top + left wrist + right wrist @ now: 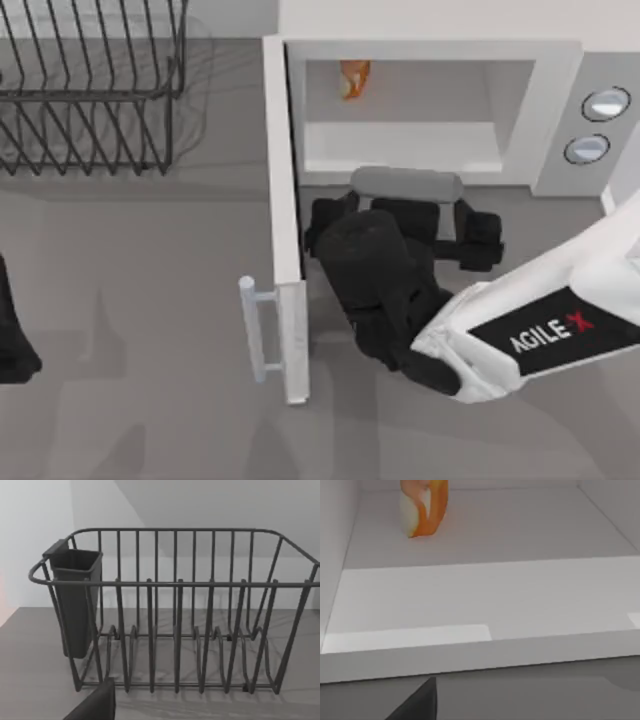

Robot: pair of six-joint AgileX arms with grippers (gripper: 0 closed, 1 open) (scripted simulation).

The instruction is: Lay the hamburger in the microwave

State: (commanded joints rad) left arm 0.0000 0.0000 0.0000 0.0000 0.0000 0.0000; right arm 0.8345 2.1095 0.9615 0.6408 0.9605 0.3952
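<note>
Deep inside microwave [560,60]: hamburger [354,78], half-hidden.

Right arm [520,335] reaches inward; left arm [12,335] sits parked at the left edge.

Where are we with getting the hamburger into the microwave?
Essentially done: the hamburger sits on the cavity floor of the microwave, at its far left. The right end effector holds nothing and is outside the open door. Left arm parked. Left: retreat.
</note>
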